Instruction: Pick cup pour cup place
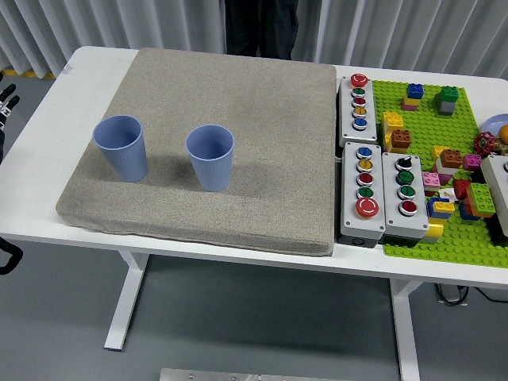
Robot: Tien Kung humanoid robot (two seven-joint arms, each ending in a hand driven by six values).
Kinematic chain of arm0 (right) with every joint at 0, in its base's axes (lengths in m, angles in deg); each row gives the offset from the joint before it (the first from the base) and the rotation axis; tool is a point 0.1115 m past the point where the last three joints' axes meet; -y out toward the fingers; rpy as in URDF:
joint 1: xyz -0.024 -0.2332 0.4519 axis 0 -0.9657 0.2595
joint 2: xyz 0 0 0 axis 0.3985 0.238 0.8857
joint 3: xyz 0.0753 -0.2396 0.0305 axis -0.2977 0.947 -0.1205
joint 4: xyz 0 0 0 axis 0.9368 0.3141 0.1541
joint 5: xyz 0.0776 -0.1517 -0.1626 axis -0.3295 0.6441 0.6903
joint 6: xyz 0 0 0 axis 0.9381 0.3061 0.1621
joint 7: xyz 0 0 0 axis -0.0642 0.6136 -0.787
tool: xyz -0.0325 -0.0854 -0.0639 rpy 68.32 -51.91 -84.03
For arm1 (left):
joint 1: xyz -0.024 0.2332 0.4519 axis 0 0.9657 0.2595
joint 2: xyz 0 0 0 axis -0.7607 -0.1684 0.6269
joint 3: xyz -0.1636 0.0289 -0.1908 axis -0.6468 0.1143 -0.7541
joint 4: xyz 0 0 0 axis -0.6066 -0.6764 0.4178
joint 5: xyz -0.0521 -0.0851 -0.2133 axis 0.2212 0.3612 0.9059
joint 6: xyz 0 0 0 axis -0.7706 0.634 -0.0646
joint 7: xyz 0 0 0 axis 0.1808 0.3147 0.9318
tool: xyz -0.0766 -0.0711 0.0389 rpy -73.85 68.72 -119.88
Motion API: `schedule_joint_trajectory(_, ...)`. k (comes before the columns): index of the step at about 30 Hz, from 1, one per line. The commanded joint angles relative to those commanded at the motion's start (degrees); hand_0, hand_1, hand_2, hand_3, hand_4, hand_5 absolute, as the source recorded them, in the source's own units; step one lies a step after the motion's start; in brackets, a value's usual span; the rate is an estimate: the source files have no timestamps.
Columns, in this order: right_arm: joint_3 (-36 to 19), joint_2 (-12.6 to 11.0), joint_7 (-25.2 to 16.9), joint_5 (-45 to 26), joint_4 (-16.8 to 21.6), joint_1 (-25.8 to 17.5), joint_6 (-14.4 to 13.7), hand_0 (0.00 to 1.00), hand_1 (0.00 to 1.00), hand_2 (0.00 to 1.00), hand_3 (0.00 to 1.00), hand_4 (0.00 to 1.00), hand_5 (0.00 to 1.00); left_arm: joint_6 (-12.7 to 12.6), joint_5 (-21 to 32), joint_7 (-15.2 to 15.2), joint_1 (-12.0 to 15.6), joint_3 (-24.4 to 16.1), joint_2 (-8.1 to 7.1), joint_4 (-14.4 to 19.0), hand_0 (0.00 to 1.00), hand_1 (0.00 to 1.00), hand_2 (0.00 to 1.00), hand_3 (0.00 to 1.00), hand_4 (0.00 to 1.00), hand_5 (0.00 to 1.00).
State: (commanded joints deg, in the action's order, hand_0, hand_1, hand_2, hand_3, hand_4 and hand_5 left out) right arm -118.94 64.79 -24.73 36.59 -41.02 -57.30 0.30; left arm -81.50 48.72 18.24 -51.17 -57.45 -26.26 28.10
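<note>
Two light blue ribbed cups stand upright on a grey felt mat. The left cup is near the mat's left edge, and the right cup stands about a cup's width to its right. I cannot see whether either cup holds anything. Only a sliver of my left hand shows at the picture's left edge, far from the cups. A white and black part at the right edge, over the brick plate, is another button box. Neither hand touches a cup.
Right of the mat are three grey button boxes with coloured buttons. Beyond them a green baseplate carries several toy bricks. A person in dark clothes stands at the far side. The white table's near edge lies just in front of the mat.
</note>
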Motion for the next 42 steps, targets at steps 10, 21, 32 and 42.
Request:
schedule_joint_trajectory(10, -0.2, 0.02, 0.09, 0.24, 0.0, 0.13, 0.03, 0.721, 0.687, 0.732, 0.698, 0.317, 0.302, 1.84, -3.39, -0.81, 3.28, 0.27, 0.45, 2.07, 0.943, 0.926, 0.998, 0.998, 0.573, 0.002)
schedule_joint_trajectory(21, -0.6, 0.05, 0.17, 0.8, 0.0, 0.05, 0.1, 0.721, 0.687, 0.732, 0.698, 0.317, 0.303, 3.4, -7.52, -1.99, 6.23, 1.1, 0.75, 5.22, 0.949, 0.932, 0.998, 0.998, 0.635, 0.002)
schedule_joint_trajectory(32, -0.83, 0.15, 0.36, 1.49, 0.0, -0.09, 0.15, 0.721, 0.687, 0.732, 0.698, 0.317, 0.303, 4.93, -8.97, -2.06, 6.82, 1.93, 0.82, 5.13, 0.951, 0.933, 0.998, 0.998, 0.698, 0.002)
schedule_joint_trajectory(42, -0.91, 0.18, 0.51, 1.9, 0.0, -0.4, 0.19, 0.721, 0.687, 0.731, 0.698, 0.316, 0.306, 10.62, -12.35, -3.72, 6.71, 1.55, 0.7, 4.09, 0.969, 0.964, 0.998, 0.998, 0.922, 0.15)
